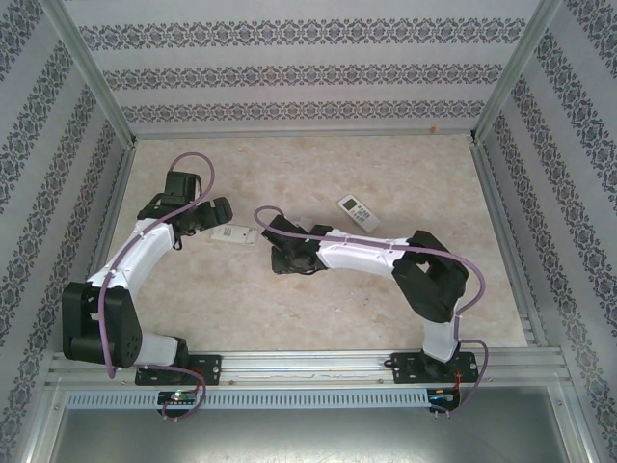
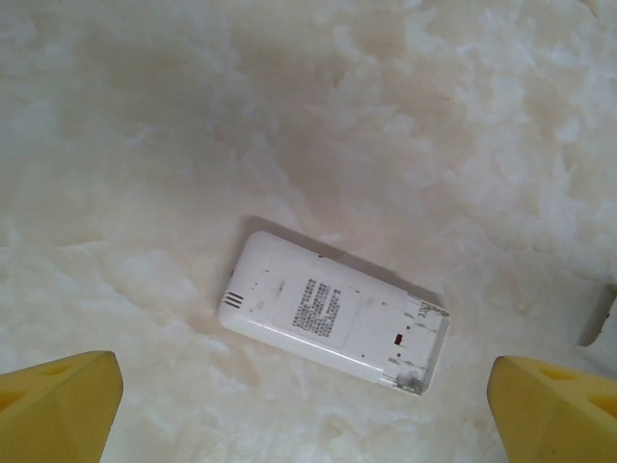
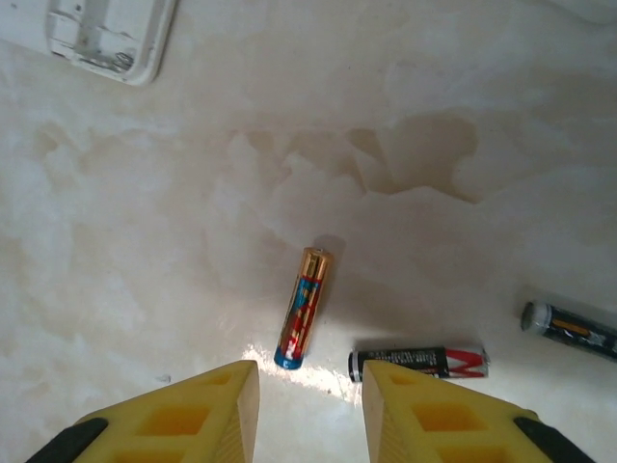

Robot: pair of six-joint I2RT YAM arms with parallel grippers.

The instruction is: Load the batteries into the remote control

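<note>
I find the left hand (image 2: 307,386) spread wide over the remote (image 2: 333,313), which lies face down on the surface (image 2: 145,145) with its battery bay (image 2: 416,347) exposed for loading. The right hand (image 3: 311,376), its fingers near together and gripping nothing, hangs above a red-gold battery (image 3: 303,307). A dark battery (image 3: 417,363) lies just beside.

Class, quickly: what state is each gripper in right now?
Left gripper: wide open, holding nothing.
Right gripper: narrowly open, empty, a battery just ahead of its fingertips.

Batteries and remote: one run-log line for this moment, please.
right gripper: open near red-and-gold cylindrical battery | black cylindrical battery: beside it | left gripper: open over white plastic remote, back up
</note>
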